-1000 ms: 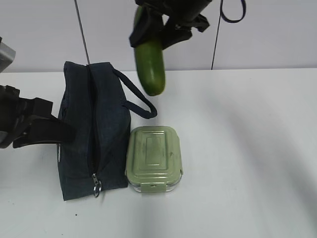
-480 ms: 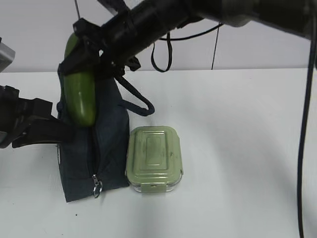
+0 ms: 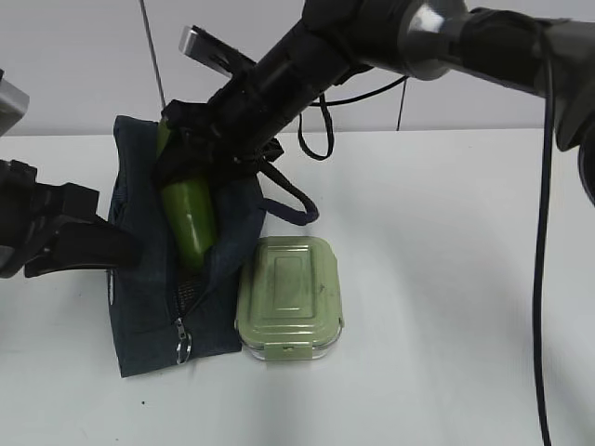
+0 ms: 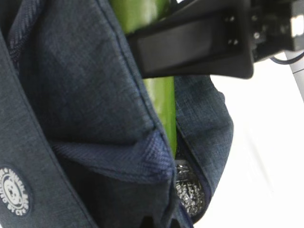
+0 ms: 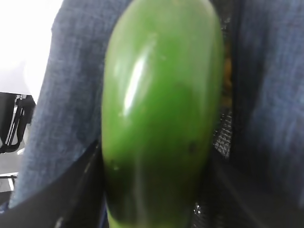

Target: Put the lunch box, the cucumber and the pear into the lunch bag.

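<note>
Jaws of the left gripper (image 3: 116,249) sit at the left wall of the lunch bag (image 3: 139,307); they seem to pinch that wall to keep the mouth open, and they are shut. Left wrist view: navy fabric fills most of the frame, cucumber and a black gripper finger visible.

Lunch bag lies on the tabletop (image 3: 446,279), zipper parted along the top, ring pull at the near end.

Right gripper (image 3: 191,153) reaches across from the right, jaws opening at the upper half of the cucumber (image 3: 191,218). Cucumber tilted, lower end pushed down into the open slot of the bag. Right wrist view: cucumber (image 5: 161,114) between the two fabric walls, silver lining to its right.

Lunch box (image 3: 289,295) flat on the tabletop, touching the bag's right side, lid on. Pear not seen outside the bag; a yellowish patch behind the cucumber in the right wrist view may be it.

Step in hand, by judgement: inserting the cucumber. Next move calls for lowering it further, laying it lengthwise, then parting the jaws wider and withdrawing clear of the handle (image 3: 288,200). Lunch box remains to be packed.
</note>
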Controlling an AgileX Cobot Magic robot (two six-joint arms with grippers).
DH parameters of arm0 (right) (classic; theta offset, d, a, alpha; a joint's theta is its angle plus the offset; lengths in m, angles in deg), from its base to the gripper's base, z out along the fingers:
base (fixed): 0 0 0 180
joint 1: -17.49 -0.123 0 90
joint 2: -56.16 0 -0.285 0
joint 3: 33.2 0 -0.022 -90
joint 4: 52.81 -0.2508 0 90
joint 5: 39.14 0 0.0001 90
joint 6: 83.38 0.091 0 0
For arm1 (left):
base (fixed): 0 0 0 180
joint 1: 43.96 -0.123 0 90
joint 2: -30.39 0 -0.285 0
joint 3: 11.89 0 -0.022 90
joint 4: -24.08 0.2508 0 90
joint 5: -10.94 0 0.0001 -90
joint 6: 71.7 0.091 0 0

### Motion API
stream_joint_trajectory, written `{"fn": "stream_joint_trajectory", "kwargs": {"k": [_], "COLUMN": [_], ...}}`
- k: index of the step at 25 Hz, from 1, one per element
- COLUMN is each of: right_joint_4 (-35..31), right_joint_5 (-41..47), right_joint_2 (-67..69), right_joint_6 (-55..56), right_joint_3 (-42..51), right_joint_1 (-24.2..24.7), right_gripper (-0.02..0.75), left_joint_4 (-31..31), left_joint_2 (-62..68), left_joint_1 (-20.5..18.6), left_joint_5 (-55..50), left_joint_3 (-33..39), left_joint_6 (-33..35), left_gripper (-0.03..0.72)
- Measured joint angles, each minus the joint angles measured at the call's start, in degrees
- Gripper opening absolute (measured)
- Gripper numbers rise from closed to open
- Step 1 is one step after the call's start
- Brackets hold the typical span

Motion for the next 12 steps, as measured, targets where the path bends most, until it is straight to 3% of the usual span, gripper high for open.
{"fn": "stream_joint_trajectory", "kwargs": {"k": [5,12], "right_joint_4": [-0.39,0.57], "right_joint_5": [2.86,5.33], "right_joint_2": [0.22,0.35], "right_joint_6": [0.00,0.13], "right_joint_3": [0.00,-4.55], "right_joint_1": [-0.03,0.32], "right_gripper": [0.503,0.519], "left_joint_4": [0.00,0.00], "left_joint_2": [0.00,0.00], "left_joint_1": [0.00,0.00], "left_joint_5": [-0.03,-0.14], "left_joint_3": [0.00,0.00], "left_joint_6": [0.00,0.05], "left_gripper": [-0.013,-0.013]}}
